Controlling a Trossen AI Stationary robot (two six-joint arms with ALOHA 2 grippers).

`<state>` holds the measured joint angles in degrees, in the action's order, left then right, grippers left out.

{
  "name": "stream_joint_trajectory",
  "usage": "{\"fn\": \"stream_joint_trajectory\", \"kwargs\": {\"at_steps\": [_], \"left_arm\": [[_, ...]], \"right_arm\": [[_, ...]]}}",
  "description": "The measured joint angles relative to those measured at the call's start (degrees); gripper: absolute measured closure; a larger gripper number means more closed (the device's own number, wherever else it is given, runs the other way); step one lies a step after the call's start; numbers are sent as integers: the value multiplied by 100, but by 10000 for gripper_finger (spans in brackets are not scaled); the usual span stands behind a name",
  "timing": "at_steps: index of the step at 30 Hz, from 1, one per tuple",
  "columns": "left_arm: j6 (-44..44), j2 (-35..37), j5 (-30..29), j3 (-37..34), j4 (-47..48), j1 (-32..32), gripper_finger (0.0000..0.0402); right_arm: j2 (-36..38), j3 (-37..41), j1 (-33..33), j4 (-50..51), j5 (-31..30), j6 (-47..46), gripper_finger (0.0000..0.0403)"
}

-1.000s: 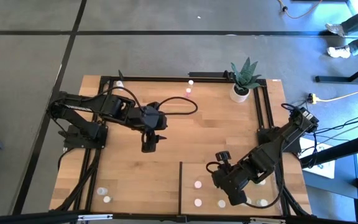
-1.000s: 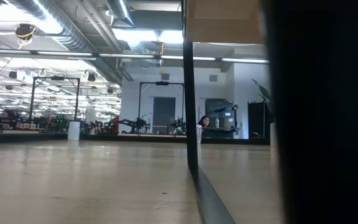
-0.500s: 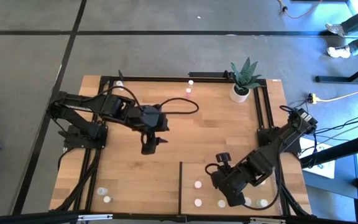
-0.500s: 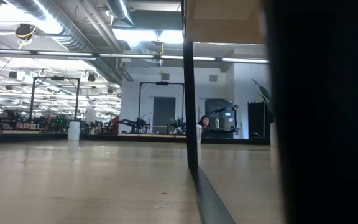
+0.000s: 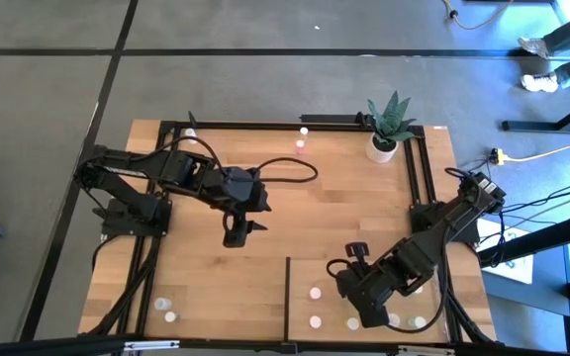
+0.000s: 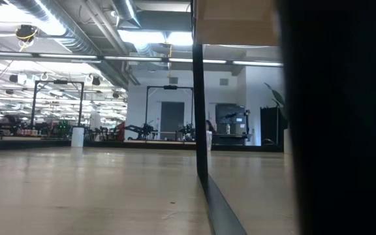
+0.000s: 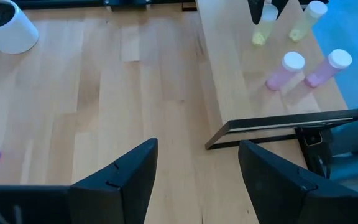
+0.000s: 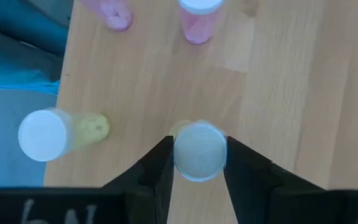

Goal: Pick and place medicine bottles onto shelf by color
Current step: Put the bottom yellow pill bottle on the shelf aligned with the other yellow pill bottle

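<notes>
Two pink bottles [image 8: 196, 18] and one yellow bottle [image 8: 58, 132] already stand on the shelf [image 8: 278, 93]. The right gripper [image 8: 199, 163] grips a second yellow bottle [image 8: 199, 151] upright between its fingers, just beside the first, base at or near the shelf. Judgement: release only once the base rests flat, then withdraw straight up to avoid tipping either yellow bottle. The left gripper [image 5: 236, 233] hovers over mid-table, fingers about half open and empty.
</notes>
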<state>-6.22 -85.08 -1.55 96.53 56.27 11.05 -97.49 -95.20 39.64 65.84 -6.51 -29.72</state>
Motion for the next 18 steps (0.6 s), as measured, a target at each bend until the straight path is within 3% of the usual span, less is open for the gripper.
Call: {"fn": "stream_joint_trajectory", "kwargs": {"at_steps": [18], "left_arm": [[-21, 0, -8, 0, -3, 0, 184]], "right_arm": [[0, 0, -2, -2, 142, 44, 259]]}}
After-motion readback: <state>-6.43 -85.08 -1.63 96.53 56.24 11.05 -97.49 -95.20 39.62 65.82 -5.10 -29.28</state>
